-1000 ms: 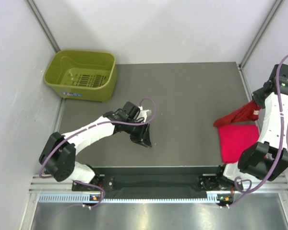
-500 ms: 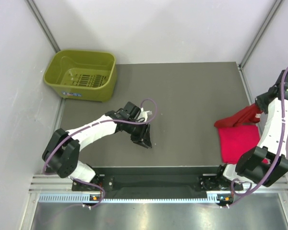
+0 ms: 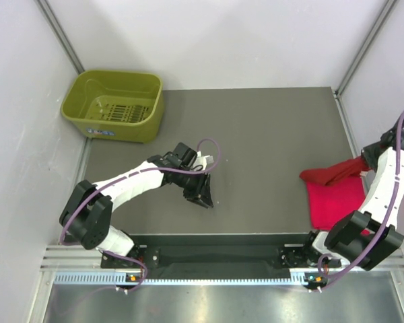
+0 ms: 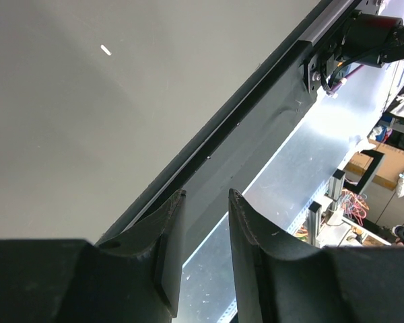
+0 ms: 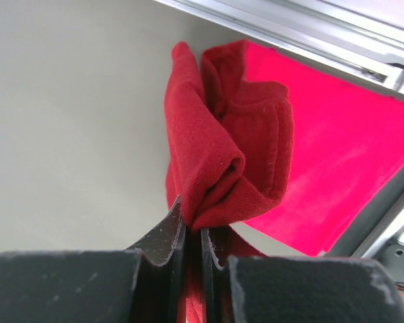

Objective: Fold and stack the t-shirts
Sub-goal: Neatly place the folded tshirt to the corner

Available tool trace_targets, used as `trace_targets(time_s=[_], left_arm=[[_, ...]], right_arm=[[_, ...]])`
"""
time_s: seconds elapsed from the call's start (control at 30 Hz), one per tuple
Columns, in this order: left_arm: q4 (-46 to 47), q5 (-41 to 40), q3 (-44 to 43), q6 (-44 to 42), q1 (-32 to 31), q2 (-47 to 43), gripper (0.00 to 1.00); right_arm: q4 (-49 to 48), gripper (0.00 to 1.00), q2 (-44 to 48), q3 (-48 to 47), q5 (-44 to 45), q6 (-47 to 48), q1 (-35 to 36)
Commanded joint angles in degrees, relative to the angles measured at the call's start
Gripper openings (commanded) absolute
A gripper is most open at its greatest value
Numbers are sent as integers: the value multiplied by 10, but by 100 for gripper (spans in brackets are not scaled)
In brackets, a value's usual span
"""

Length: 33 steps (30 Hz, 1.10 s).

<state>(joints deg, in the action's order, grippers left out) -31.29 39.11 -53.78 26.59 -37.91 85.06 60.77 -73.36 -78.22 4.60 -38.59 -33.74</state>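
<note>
A deep red t-shirt (image 3: pixel 328 173) hangs bunched at the table's right side, one end pinched in my right gripper (image 3: pixel 365 161), which is shut on it. In the right wrist view the folded cloth (image 5: pixel 219 158) bulges out from between the closed fingers (image 5: pixel 190 219). Its free end trails onto the table and over the far edge of a brighter pinkish red t-shirt (image 3: pixel 333 202) (image 5: pixel 337 148), which lies folded flat near the front right corner. My left gripper (image 3: pixel 203 197) (image 4: pixel 207 195) hovers mid-table near the front edge, open, with nothing between its fingers.
An olive-green plastic basket (image 3: pixel 114 104) stands at the back left corner, nothing in it. The table's front edge and metal rail (image 4: pixel 283 87) run just beyond the left fingers. Walls close in on both sides.
The right gripper has moved nearer and lower with the deep red shirt, so the held end has dropped toward the pink shirt. The left arm has barely moved.
</note>
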Motion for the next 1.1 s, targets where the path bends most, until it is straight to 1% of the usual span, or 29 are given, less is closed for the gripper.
trace_targets(time_s=[0.0, 0.2, 0.33, 0.57, 0.87, 1.07], left_arm=[[9, 17, -18, -12, 3, 0, 36], [12, 21, -12, -11, 4, 2, 36], [12, 23, -14, -9, 4, 7, 36], [7, 26, -19, -15, 8, 5, 36], [-4, 31, -26, -27, 16, 4, 36], [-6, 36, -20, -31, 28, -6, 36]], right_arm=[[-3, 0, 30, 4, -14, 22, -28], [2, 0, 50, 31, -26, 44, -56], [7, 0, 60, 51, -18, 58, -64], [9, 0, 82, 96, -13, 90, -103], [9, 2, 99, 163, 32, 103, -120], [11, 4, 99, 182, 79, 108, -124]])
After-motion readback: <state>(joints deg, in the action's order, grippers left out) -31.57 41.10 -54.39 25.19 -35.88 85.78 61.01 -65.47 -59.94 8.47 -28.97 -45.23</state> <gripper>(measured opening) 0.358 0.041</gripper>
